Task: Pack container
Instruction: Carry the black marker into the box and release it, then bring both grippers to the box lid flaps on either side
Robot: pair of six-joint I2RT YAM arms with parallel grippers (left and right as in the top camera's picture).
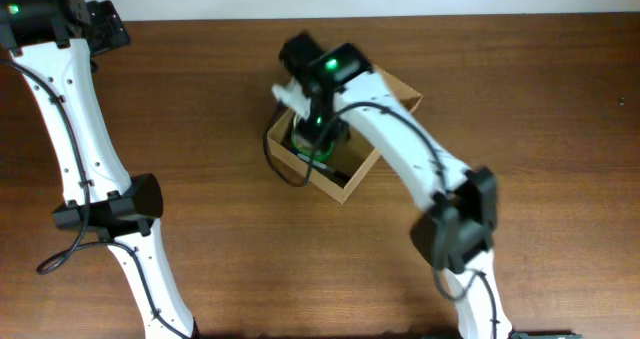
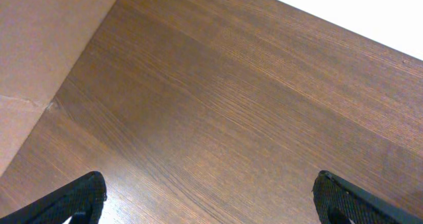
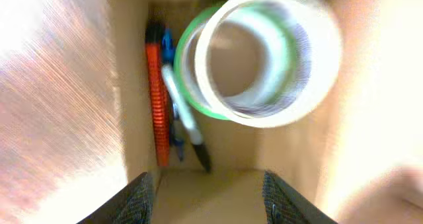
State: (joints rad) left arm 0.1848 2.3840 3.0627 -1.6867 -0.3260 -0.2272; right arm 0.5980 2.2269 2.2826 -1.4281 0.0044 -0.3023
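Note:
The container is a small tan cardboard box standing open at the table's middle back. My right gripper hangs over its opening. In the right wrist view the box wall frames a clear tape roll lying on a green tape roll, beside an orange pen, a blue pen and a black-tipped marker. My right gripper is open and empty above the box floor. My left gripper is open and empty over bare wood at the far left back.
A plain cardboard surface fills the left side of the left wrist view. The table's back edge meets a white wall. My left arm stretches along the table's left side.

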